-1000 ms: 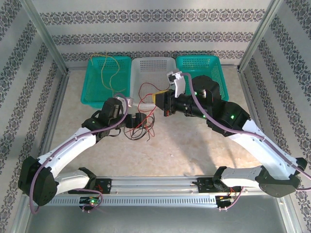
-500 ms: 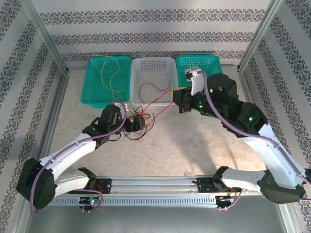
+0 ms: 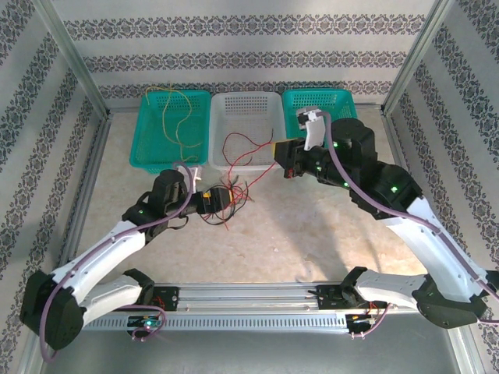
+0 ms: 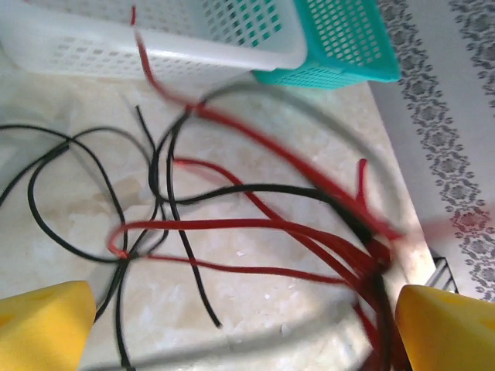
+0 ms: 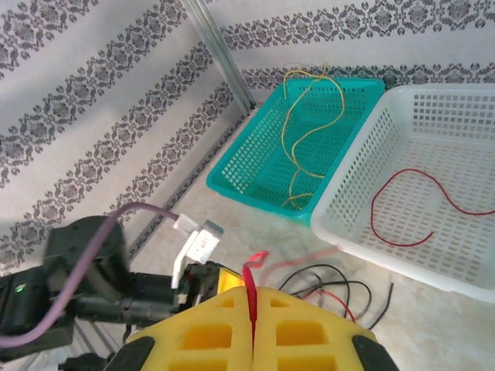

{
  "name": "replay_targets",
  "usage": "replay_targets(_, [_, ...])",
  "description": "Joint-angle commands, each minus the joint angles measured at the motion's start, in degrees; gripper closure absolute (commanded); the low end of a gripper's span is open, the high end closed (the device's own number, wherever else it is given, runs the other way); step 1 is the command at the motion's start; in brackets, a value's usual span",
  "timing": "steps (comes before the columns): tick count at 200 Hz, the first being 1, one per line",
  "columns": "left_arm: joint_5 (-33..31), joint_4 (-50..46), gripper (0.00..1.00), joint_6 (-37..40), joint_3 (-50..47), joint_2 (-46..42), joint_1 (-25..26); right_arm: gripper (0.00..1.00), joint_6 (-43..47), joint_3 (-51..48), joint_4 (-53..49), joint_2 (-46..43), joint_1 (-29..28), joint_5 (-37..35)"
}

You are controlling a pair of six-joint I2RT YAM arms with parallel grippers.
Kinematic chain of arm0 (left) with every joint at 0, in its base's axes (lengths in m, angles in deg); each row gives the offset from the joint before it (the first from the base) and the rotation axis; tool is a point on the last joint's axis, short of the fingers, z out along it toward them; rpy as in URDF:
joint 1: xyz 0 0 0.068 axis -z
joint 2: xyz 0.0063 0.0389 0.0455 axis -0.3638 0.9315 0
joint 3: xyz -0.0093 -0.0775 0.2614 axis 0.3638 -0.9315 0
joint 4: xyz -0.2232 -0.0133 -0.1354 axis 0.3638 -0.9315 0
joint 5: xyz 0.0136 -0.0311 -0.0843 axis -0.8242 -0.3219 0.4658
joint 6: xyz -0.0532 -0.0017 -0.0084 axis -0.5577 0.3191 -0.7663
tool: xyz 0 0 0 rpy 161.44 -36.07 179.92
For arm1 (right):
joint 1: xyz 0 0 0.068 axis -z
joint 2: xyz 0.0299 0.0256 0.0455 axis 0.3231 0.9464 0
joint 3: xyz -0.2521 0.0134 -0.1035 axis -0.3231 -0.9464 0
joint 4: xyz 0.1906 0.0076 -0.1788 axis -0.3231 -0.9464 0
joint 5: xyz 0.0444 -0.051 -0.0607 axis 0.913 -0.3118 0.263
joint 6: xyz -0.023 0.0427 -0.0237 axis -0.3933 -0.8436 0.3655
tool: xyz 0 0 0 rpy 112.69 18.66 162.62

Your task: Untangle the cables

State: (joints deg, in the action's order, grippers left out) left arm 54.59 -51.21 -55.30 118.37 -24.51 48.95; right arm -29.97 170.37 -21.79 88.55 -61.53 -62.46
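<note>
- The white basket (image 3: 248, 109) is sitting at the far edge of the table (image 3: 304, 234). A green basket (image 3: 146, 144) is pressing against its left side, and a second green basket (image 3: 326, 99) is against its right side.
- The cables (image 3: 224, 204), a loose knot of red and black loops, are lying on the table just in front of the white basket's near left corner.
- The left gripper (image 4: 246, 328) is hanging low over that knot. Its yellow fingers (image 4: 46, 325) are spreading wide with nothing pinched between them, and a bunch of red strands is passing close to the finger on the right of the wrist view.
- The right gripper (image 5: 254, 305) is hovering at the white basket's near right corner. Its pads (image 5: 209, 325) are pressing together on a red cable (image 5: 250, 280) partway along, with two red strands slanting back down toward the knot.
- A loose red cable (image 5: 373, 210) is curling on the floor of the white basket.
- A yellow cable (image 5: 308, 133) is looping inside the green basket on the white basket's left.
- Bare tabletop is stretching from the white basket's near rim toward the arm bases, broadest in front of its right half.
- The room's metal frame posts are rising behind the baskets at both far corners.
</note>
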Motion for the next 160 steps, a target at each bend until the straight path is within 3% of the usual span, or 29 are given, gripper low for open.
replay_targets(1, [3.0, -5.8, 0.00, 4.7, 4.4, -3.2, -0.8, 1.00, -2.8, -2.5, 6.5, 1.9, -1.7, -0.2])
replay_targets(43, [2.3, -11.6, 0.00, 9.8, 6.3, -5.3, -0.9, 1.00, -3.1, -3.3, 8.4, 4.6, -3.2, 0.3])
replay_targets(73, [4.4, -5.5, 0.03, 10.8, 6.8, -3.1, -0.9, 1.00, -2.7, -3.1, 9.5, 5.0, -3.3, 4.8])
replay_targets(93, [1.2, -1.4, 0.08, 13.0, 8.9, -0.5, -0.9, 1.00, -2.2, -2.8, 9.7, 4.8, -3.3, 8.3])
replay_targets(119, [2.9, 1.7, 0.16, 14.5, 13.9, 4.6, -0.9, 1.00, -1.1, -1.4, 7.3, 5.3, -3.3, 10.9])
replay_targets(160, [3.0, 3.5, 0.41, 16.1, 16.2, 8.6, -0.9, 1.00, -0.7, -1.9, 7.7, 4.9, -3.9, 12.5])
